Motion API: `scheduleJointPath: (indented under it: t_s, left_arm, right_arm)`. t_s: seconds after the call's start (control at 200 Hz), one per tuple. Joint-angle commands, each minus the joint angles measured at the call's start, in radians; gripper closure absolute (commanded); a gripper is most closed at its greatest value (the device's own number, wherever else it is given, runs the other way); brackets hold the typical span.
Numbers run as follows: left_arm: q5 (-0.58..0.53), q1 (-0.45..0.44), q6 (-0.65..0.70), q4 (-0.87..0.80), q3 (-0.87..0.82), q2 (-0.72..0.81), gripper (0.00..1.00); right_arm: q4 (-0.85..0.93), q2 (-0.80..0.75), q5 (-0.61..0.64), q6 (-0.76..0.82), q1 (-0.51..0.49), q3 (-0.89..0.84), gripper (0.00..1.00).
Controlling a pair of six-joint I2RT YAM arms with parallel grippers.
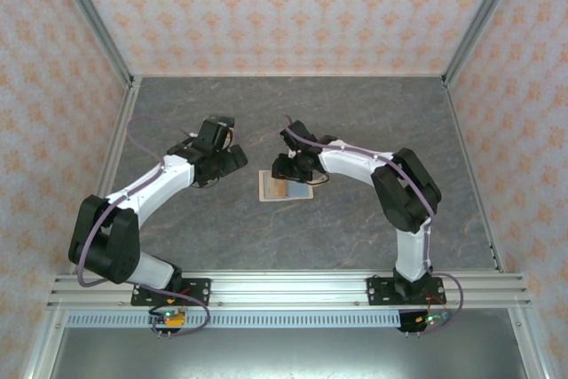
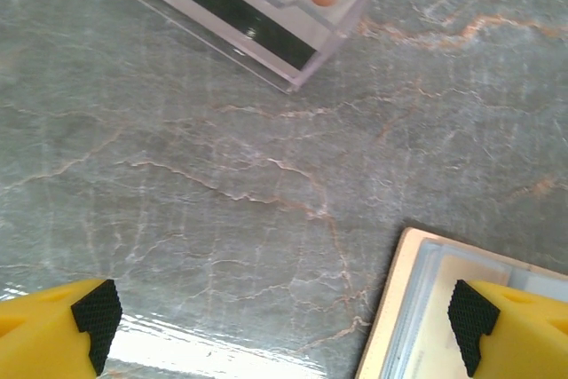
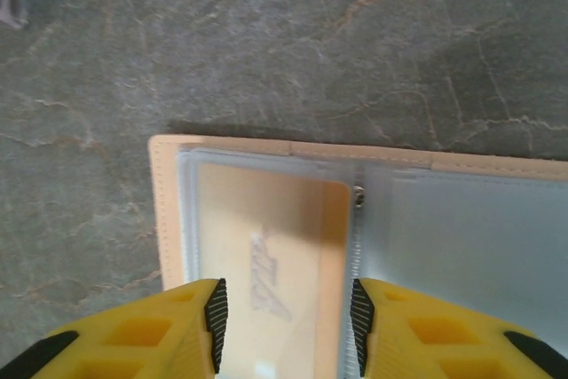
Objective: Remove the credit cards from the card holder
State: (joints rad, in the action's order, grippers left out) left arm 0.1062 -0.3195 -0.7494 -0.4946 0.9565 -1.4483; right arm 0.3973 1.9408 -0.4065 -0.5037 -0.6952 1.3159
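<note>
Looking from the top cam: holder [image 1: 286,186] lies spread flat on the table [image 1: 355,122], mid-table btwn both arms. L gripper [image 1: 232,159] sits just left of it. R gripper [image 1: 288,170] is over its far edge.

L wrist: jaws wide apart w/ nothing btwn the pads [image 2: 96,312], so released. Holder's corner shows beside the right-hand pad, and a clear box [image 2: 248,15] lies further off on the table.

R wrist: fingers [image 3: 216,312] partly closed, straddling a tan-orange card [image 3: 266,237] tucked in the holder's left pocket. They're not pinching the card yet, just poised over it.

Handling, my guess: card is light, thin, stiff and slick, kept in by pocket friction. Best taken by an exposed edge and slid out along the pocket, not pulled straight up. Holder is soft and light and will prob drag along w/ the card, so the L gripper may need to pin it down.
</note>
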Motion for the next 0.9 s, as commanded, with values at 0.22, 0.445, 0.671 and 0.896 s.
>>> scheduleJointPath:
  t_s: [0.22,0.445,0.671,0.896]
  left_arm:
    - [0.171,0.004,0.042,0.106,-0.027,-0.013,0.08]
    - [0.326,-0.003,0.024,0.191,-0.037,-0.059,0.24]
    - [0.455,-0.034,-0.013,0.283,-0.015,-0.173,0.49]
    - [0.505,-0.07,-0.028,0.321,0.021,-0.266,0.63]
  right_arm:
    - [0.099,0.061,0.068,0.023,-0.004,0.042,0.7]
    - [0.127,0.079,0.122,0.041,-0.004,0.039,0.78]
    - [0.12,0.089,0.129,0.034,-0.004,0.028,0.81]
    - [0.121,0.093,0.126,0.033,-0.004,0.033,0.82]
